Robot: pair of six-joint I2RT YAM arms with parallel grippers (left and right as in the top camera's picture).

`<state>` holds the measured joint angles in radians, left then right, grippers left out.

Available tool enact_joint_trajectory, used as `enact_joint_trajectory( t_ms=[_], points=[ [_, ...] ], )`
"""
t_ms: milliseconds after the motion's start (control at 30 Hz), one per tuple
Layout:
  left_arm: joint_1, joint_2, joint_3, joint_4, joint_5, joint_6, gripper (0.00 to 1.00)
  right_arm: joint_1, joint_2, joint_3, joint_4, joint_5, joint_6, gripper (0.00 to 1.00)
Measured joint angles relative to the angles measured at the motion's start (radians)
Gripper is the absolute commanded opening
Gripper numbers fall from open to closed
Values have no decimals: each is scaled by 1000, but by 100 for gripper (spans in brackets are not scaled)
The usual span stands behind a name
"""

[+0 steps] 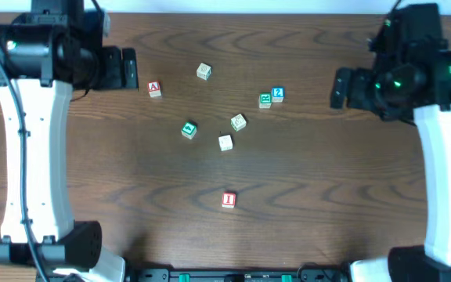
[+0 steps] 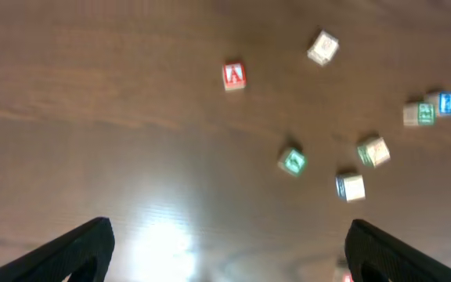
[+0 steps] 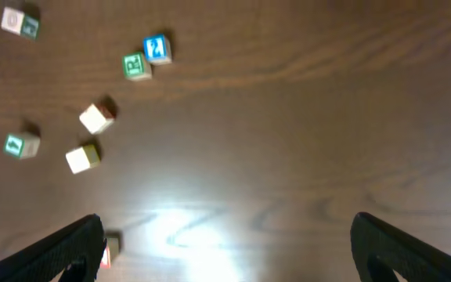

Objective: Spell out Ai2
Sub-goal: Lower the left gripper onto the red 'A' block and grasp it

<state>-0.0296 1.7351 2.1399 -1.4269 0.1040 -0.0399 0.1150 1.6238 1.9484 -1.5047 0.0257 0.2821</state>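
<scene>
Red A block (image 1: pixel 154 89) is seen near left gripper (image 1: pixel 128 69); right gripper (image 1: pixel 340 88) is held opposite; both spread wide, empty; faces of other blocks (image 1: pixel 225 142) blurred.

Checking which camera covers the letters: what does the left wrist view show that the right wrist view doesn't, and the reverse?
Left wrist only: the red A block and the open left claw. Right wrist only: the open right claw, and a red block by its finger, barely a sliver in the left view. Both: the blue 2 block next to a green block, and the wood table.
</scene>
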Motion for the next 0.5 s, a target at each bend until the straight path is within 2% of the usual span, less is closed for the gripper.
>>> enact_joint_trajectory(
  t_ms=[67,200,500],
  points=[
    [0,20,0,42,-10,-12,95,14,19,0,24,13,19,96],
    [0,65,-23,133,-26,-17,95,27,57,0,39,29,69,99],
    [0,264,-129,341,-33,-76,95,29,118,0,37,40,93,99]
  ],
)
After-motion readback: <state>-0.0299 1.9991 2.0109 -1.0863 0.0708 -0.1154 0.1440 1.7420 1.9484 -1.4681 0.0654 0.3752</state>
